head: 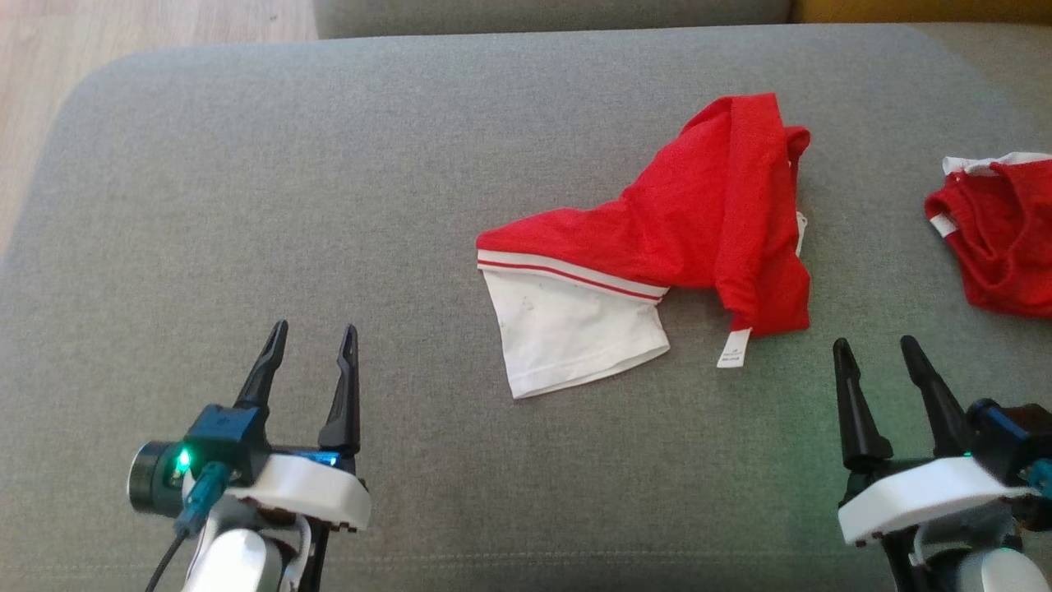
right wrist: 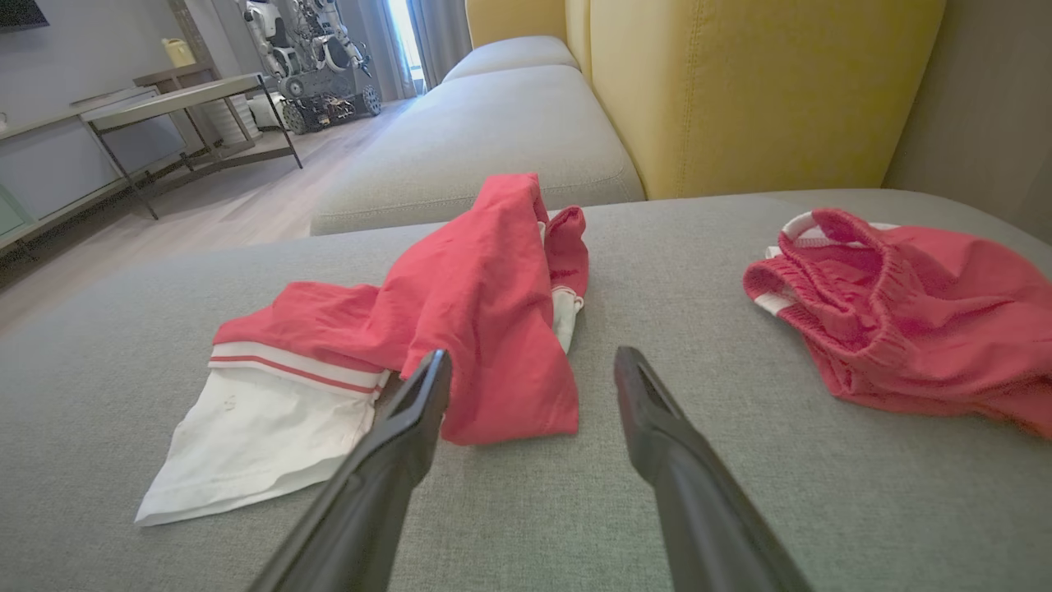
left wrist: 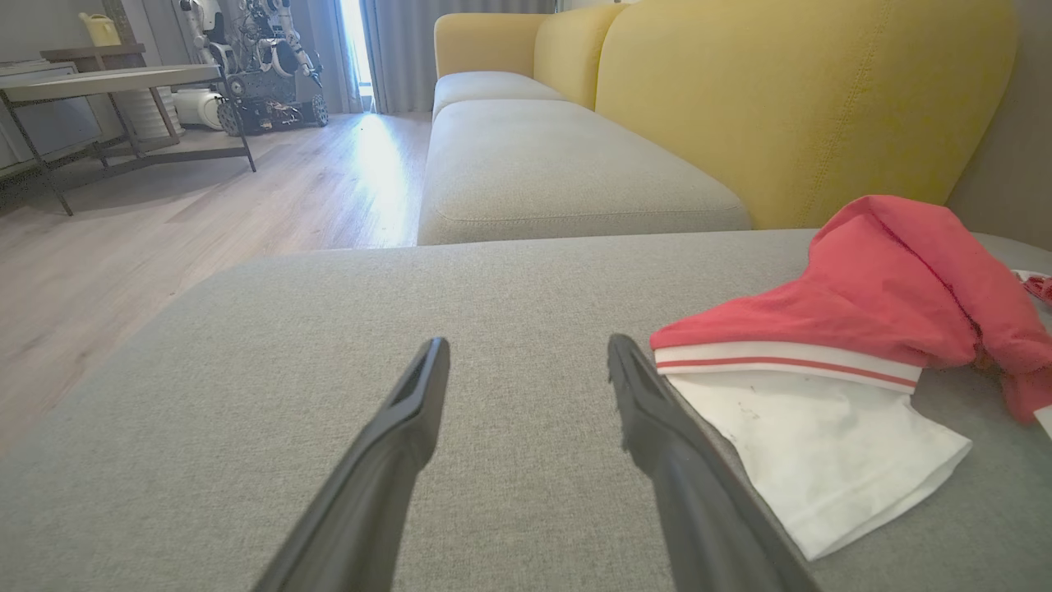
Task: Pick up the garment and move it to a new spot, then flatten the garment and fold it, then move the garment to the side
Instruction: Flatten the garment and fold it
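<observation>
A wide grey sofa cushion [head: 246,205] formed the surface in the head view. On it, at three o'clock, lay crumpled red shorts [head: 998,238] with a white-trimmed waistband. In the left wrist view, a yellow backrest [left wrist: 789,107] rose at one o'clock. Pale wooden floor [left wrist: 246,205] stretched at ten o'clock, with a metal-legged desk [left wrist: 107,80] and a parked wheeled robot [left wrist: 263,90] near grey curtains [left wrist: 411,41] at eleven.

Daylight: bright and even.
Source: window [left wrist: 353,49], blown out white.
Sheen: pale glare on floor [left wrist: 370,173] below window.
Shadows: faint, soft-edged.
Focus: crisp nearby, hazy beside window.
Edges: wide-angle bowing far from window.
</observation>
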Motion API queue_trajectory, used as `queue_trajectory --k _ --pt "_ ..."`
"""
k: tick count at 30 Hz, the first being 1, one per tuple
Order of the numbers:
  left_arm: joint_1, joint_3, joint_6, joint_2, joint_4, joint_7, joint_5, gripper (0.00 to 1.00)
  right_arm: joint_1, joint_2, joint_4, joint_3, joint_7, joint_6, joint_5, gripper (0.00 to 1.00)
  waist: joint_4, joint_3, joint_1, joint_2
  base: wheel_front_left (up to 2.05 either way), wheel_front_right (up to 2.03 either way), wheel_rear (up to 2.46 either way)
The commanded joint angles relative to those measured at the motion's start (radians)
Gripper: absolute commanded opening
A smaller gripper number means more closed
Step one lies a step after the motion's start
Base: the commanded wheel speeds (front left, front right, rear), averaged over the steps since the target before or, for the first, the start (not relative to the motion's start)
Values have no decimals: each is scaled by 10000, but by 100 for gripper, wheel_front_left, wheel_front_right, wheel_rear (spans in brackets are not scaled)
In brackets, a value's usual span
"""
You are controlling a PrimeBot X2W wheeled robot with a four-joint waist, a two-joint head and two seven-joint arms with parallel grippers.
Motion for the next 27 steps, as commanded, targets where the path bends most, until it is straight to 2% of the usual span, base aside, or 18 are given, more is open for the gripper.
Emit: queue_trajectory --k 1,10,16,24,25,26,27 --pt "-412 316 78 175 -363 -58 -98 100 -482 -59 -270 188 -10 33 95 100 11 40 0 0 0 0 0" --pt "-1049 81 -38 84 -452 -94 -18 100 -1712 -797 688 0 70 33 378 100 302 923 0 0 0 0 0" --pt "-1590 -95 -156 -37 -349 -168 63 100 -3027 -1479 1754 447 257 33 825 100 543 1558 0 0 0 0 0" --pt "-2137 -244 -284 -238 -116 -267 119 100 -4579 -2286 3305 1280 494 33 2015 100 762 2055 0 0 0 0 0" --pt "-2167 -248 -291 -257 -88 -274 118 100 -4670 -2340 3403 1367 499 33 2203 66 776 2074 0 0 0 0 0" --pt "-2193 -248 -295 -275 -64 -280 118 100 -4746 -2424 3486 1453 505 33 2316 25 787 2091 0 0 0 0 0" --pt "-2215 -249 -299 -294 -41 -286 119 100 -4809 -2513 3547 1549 509 33 2421 0 802 2104 0 0 0 0 0"
